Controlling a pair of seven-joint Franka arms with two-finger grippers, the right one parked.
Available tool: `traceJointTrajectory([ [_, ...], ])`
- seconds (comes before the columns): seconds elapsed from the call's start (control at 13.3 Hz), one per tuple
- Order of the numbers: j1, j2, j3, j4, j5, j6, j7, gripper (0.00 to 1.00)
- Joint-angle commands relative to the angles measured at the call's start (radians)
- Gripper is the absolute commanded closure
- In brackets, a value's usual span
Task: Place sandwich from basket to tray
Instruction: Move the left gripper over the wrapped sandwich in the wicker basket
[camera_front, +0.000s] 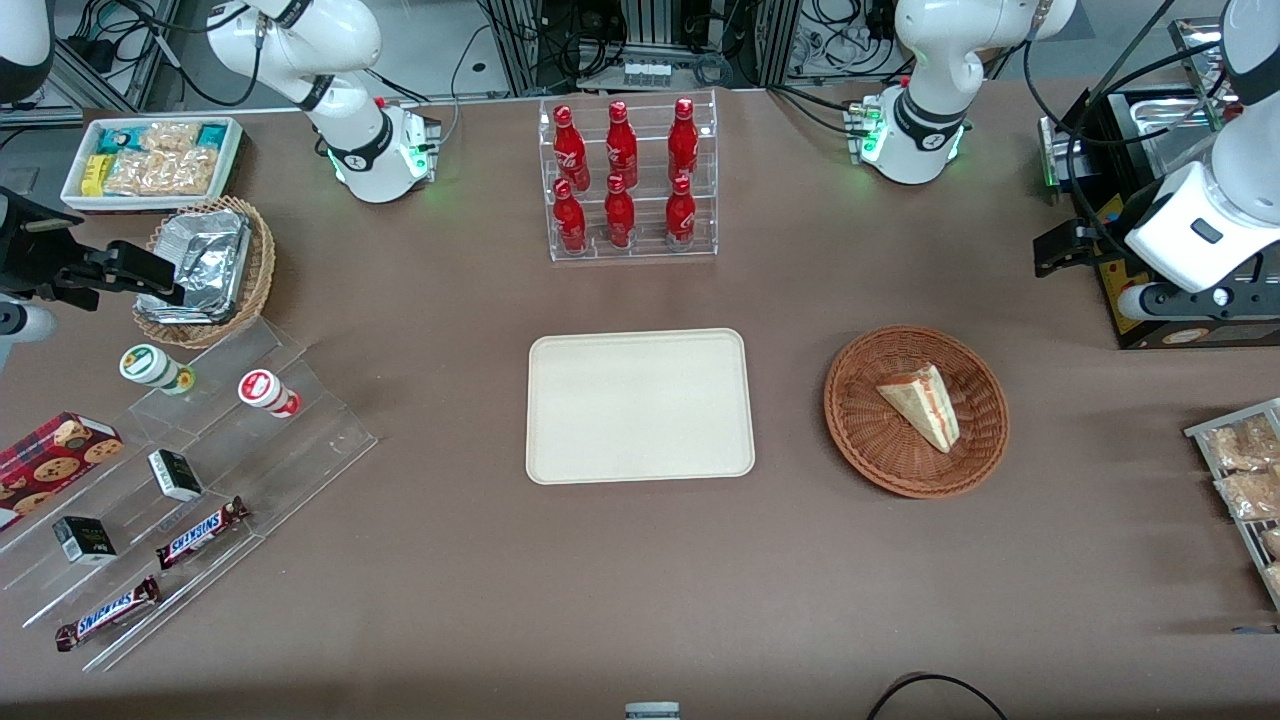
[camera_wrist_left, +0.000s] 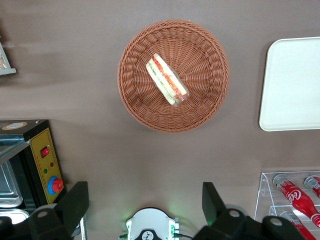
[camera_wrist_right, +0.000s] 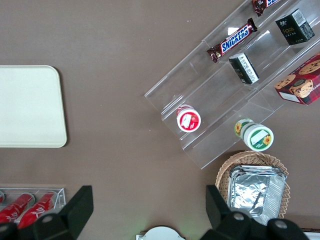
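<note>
While gripper (camera_wrist_left: 145, 194) high above table (camera_front: 640, 590), sandwich (camera_front: 922, 403) in basket (camera_front: 852, 425)

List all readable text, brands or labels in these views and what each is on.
"SNICKERS": two candy bars on the clear stepped stand.
Coca-Cola-style script, not legible letter by letter: red bottles.
Too small to read: black boxes, round cup lids, cookie box, yellow control box.
No text: sandwich, basket, tray.
The gripper hangs open above the basket.
</note>
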Motion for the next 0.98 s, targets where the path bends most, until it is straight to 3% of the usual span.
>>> traceJointTrajectory([
  [0.0, -0.005, -0.015, 0.005, -0.028, 0.012, 0.013, 0.014, 0.0],
  [0.45, -0.009, -0.019, 0.0, -0.212, 0.017, 0.12, 0.009, 0.0],
  [0.9, -0.003, -0.064, 0.002, -0.517, 0.018, 0.474, -0.026, 0.0],
])
